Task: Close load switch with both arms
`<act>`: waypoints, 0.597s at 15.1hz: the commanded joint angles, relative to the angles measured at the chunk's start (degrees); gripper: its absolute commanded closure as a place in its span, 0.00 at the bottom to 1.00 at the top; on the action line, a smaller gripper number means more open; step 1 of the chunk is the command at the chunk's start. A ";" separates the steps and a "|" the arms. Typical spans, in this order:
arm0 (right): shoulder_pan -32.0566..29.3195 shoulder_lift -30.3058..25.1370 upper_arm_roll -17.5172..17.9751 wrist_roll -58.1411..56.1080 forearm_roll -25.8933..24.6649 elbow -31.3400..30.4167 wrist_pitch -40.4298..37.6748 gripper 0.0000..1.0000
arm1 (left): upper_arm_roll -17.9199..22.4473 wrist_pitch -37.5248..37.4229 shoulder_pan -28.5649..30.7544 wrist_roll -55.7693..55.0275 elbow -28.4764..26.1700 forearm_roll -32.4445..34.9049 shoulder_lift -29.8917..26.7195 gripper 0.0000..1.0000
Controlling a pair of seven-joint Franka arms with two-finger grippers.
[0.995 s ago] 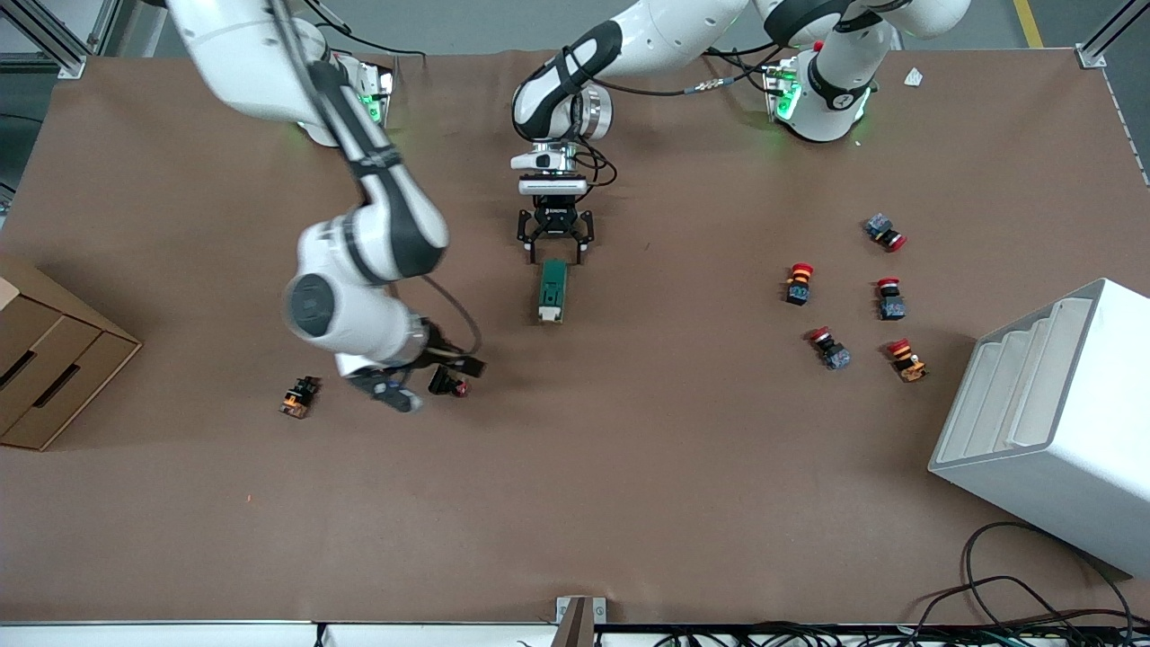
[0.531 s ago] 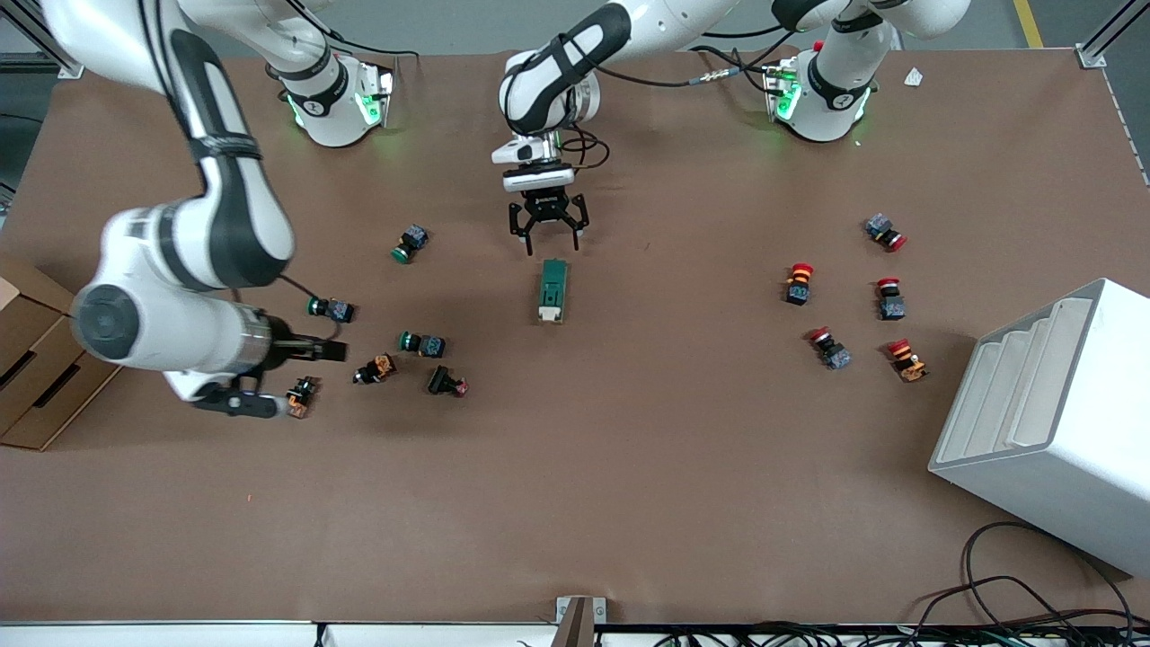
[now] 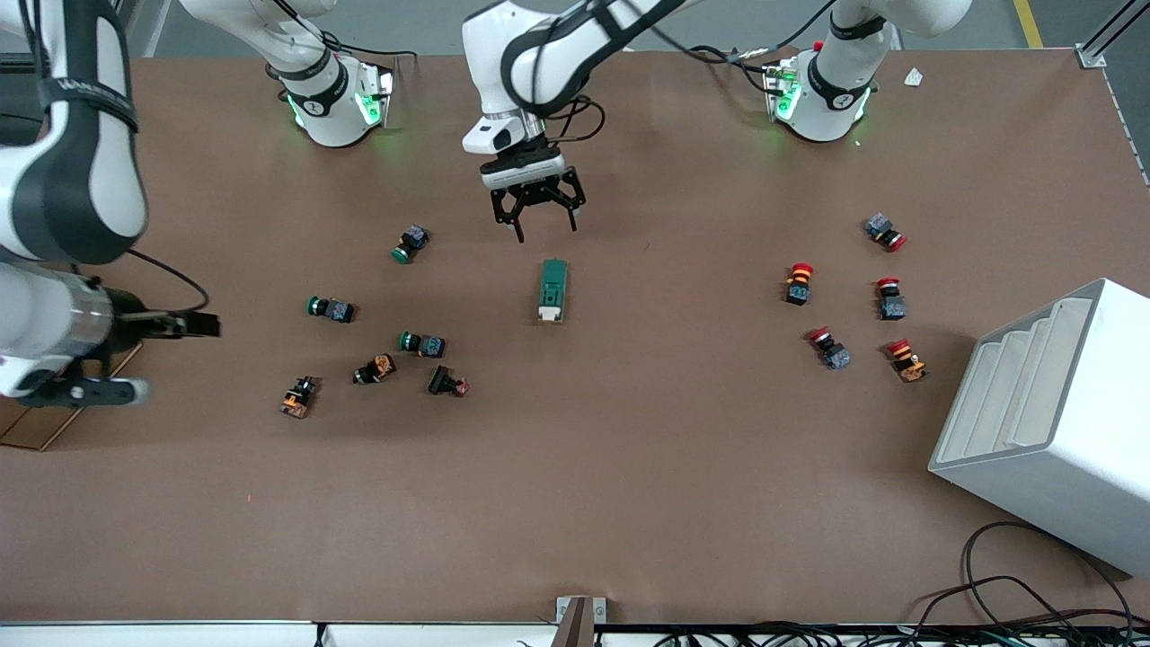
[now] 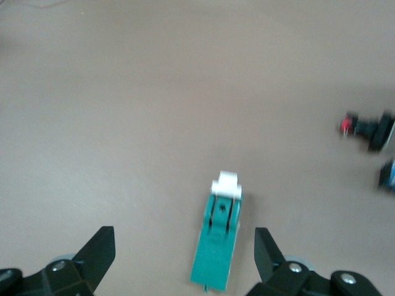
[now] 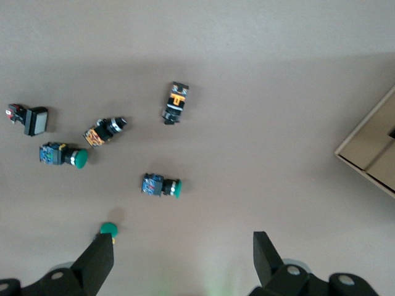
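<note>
While spread wide — left pincer (image 3: 535, 218) hovers above load switch (image 3: 552, 290).

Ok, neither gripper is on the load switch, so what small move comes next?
Probably move the left gripper, open, further away from the load switch lying just nearer the camera. The right gripper, also open, hangs over the push-buttons at its own end and is drawing back too.

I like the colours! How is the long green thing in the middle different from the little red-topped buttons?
The load switch is a long, flat, dark-green block with a cream-white end; the red push-buttons are short and stubby with round red caps. The load switch lies alone mid-table, below the left gripper; the red push-buttons cluster toward the left arm's end. Both lie loose on the brown table.
</note>
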 commanded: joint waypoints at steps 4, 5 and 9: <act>-2.81 -0.04 1.09 -0.11 -0.98 7.12 -6.23 0.00 | -0.31 -0.52 15.35 12.68 3.77 -17.24 -7.54 0.00; -2.99 0.14 1.00 -0.10 -0.89 8.70 -6.58 0.00 | -0.40 -0.69 18.34 15.76 3.95 -19.88 -8.69 0.00; -4.04 0.14 1.09 -0.19 -0.80 9.33 -6.59 0.00 | -0.57 -2.71 28.80 28.24 6.22 -27.19 -10.63 0.00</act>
